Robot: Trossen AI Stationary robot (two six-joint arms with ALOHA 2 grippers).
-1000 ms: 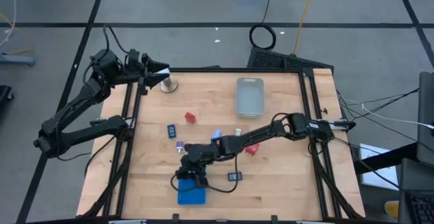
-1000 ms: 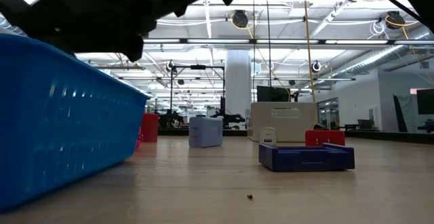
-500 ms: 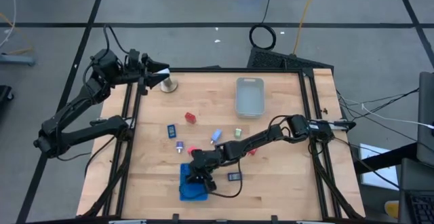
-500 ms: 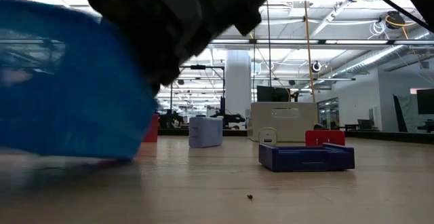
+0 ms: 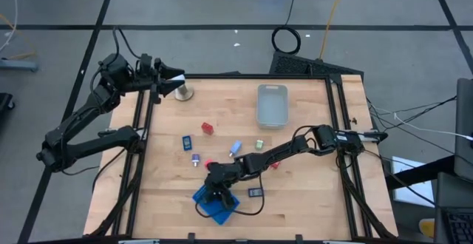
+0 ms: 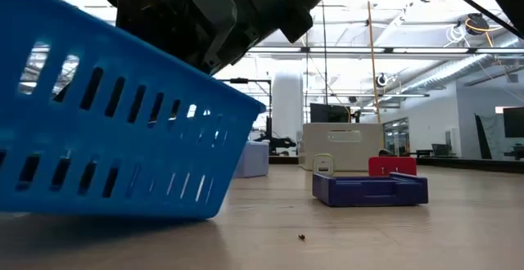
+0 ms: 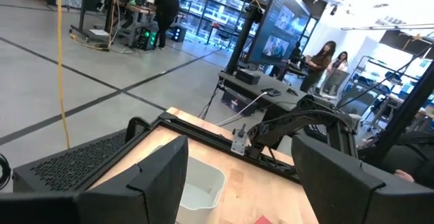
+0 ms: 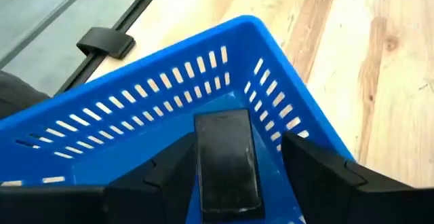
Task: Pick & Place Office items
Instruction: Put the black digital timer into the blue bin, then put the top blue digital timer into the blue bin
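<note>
My right gripper (image 8: 237,176) reaches from the table's right side into a blue slotted basket (image 5: 216,207) near the front edge and stands open. A flat black rectangle (image 8: 227,159) lies on the basket's floor between its fingers. More office items lie on the wood: a red block (image 5: 208,128), a dark flat piece (image 5: 188,142), a purple bit (image 5: 195,160), a pale blue tube (image 5: 236,148), a green bit (image 5: 259,145) and a black rectangle (image 5: 255,192). My left gripper (image 7: 237,183) waits open, raised over the far left corner. My right gripper has one finger (image 8: 173,173) close against the black rectangle's long side (image 8: 201,163) and the other standing off it. Whether either finger touches it, or the basket, I cannot tell. The fingers slant down from the table's right and lie along the rectangle.
A clear plastic bin (image 5: 271,105) stands at the far middle. A round metal stand (image 5: 183,92) sits by the far left corner. A red piece (image 5: 275,163) lies partly under my right arm. Black frame rails run along the table's edges.
My right gripper has sunk toward the basket and now reaches into it. The blue basket has slid a little and turned about on the table. It stood square to the edges, and now one corner points at the near edge.
</note>
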